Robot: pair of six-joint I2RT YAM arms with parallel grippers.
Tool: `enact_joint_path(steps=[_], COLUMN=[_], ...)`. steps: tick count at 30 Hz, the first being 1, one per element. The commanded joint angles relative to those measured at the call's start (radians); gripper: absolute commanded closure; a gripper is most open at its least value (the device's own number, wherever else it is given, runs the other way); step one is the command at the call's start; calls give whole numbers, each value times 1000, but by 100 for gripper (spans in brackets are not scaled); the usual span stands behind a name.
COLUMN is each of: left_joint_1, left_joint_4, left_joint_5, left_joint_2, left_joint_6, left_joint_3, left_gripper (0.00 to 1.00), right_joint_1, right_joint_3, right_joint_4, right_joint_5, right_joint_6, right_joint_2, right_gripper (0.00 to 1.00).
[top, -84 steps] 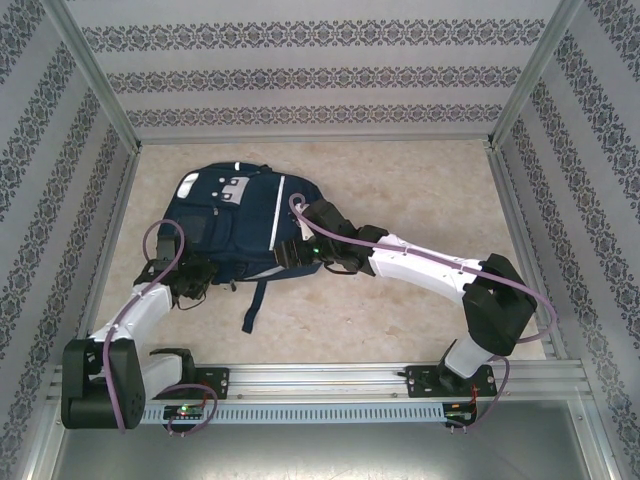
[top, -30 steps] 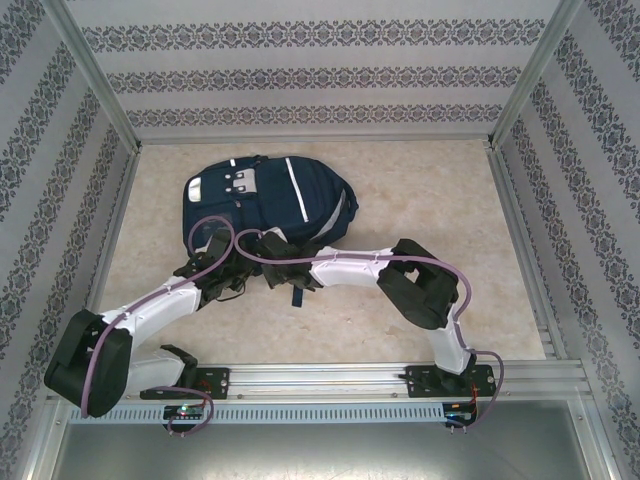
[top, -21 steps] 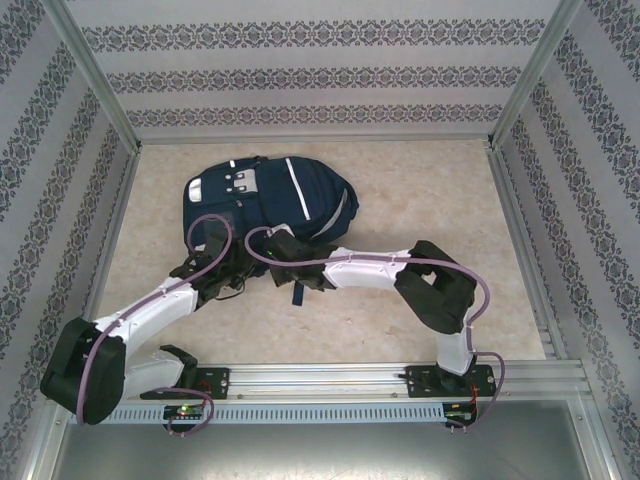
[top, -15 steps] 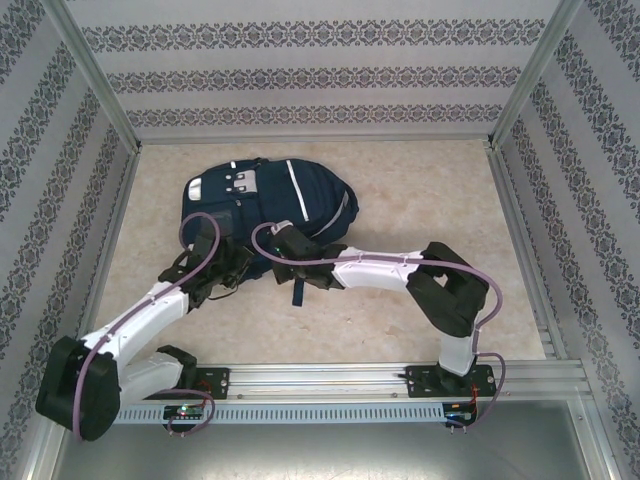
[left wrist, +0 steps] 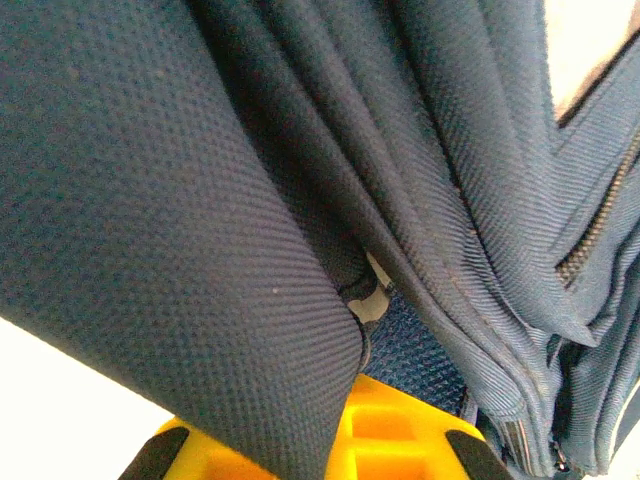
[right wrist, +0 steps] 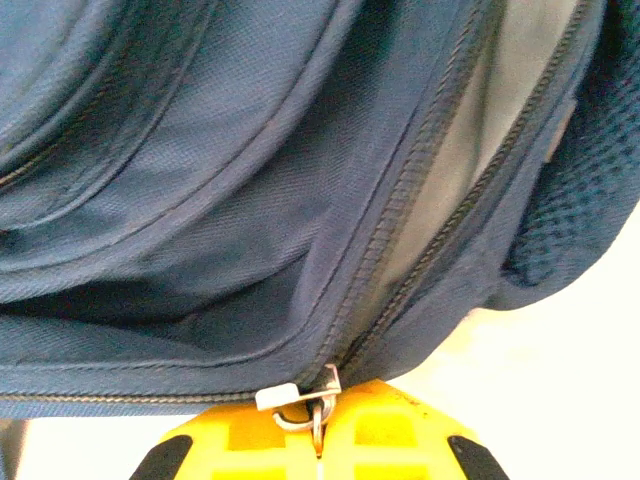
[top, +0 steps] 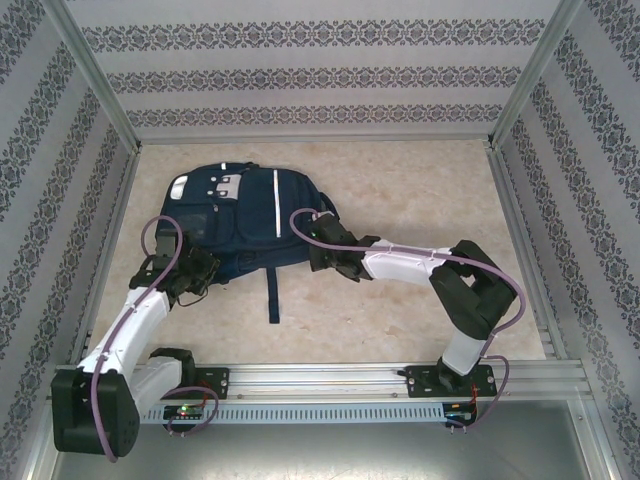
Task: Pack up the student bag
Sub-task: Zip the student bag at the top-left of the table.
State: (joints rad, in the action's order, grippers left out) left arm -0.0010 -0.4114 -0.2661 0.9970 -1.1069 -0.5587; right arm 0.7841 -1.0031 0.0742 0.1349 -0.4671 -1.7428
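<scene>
Backpack (top: pixel 240 220) on beige table (top: pixel 420 190), patterned walls (top: pixel 320 80), right claw (right wrist: pixel 318 440) pinching zipper (right wrist: pixel 300 400), left claw (left wrist: pixel 320 445) seemingly clamping fabric (left wrist: pixel 150 200)

The bag (top: pixel 235 225), navy with a white stripe (top: pixel 276 203) and white patches on its pocket, is laid flat on the far left of the table (top: pixel 400 190). A dark strap (top: pixel 273 295) is trailed nearward. Its zip (right wrist: pixel 405 190) is seen partly opened, with grey lining exposed.

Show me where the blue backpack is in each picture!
Top external: student bag lies far left on the table.
Left wrist: its navy folds sit above the yellow left gripper.
Right wrist: its navy fabric sits above the right gripper.
Shared landmark: the zipper, in both wrist views.
</scene>
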Motion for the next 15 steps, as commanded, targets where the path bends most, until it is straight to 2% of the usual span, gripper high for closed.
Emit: enact_joint_path(steps=[1, 4, 6, 9, 12, 13, 15], left_joint_1=[55, 89, 151, 234, 243, 242, 234], left_joint_4=[-70, -64, -100, -91, -120, -109, -67], left_joint_5=[114, 107, 108, 45, 10, -34, -103], left_joint_2=[26, 70, 122, 217, 311, 329, 326], left_joint_6=[95, 171, 220, 283, 326, 322, 286], left_joint_3=[-54, -84, -125, -175, -256, -268, -254], left_gripper=[100, 100, 100, 100, 100, 98, 82], right_joint_1=[-59, -77, -92, -102, -76, -60, -23], right_joint_3=[38, 39, 46, 59, 52, 41, 17], right_joint_4=[116, 129, 134, 126, 112, 114, 119], right_joint_5=[153, 157, 158, 133, 80, 67, 56], right_joint_6=[-17, -14, -15, -7, 6, 9, 5], right_joint_2=[37, 38, 42, 58, 62, 59, 49], right_gripper=[100, 100, 100, 100, 100, 100, 100])
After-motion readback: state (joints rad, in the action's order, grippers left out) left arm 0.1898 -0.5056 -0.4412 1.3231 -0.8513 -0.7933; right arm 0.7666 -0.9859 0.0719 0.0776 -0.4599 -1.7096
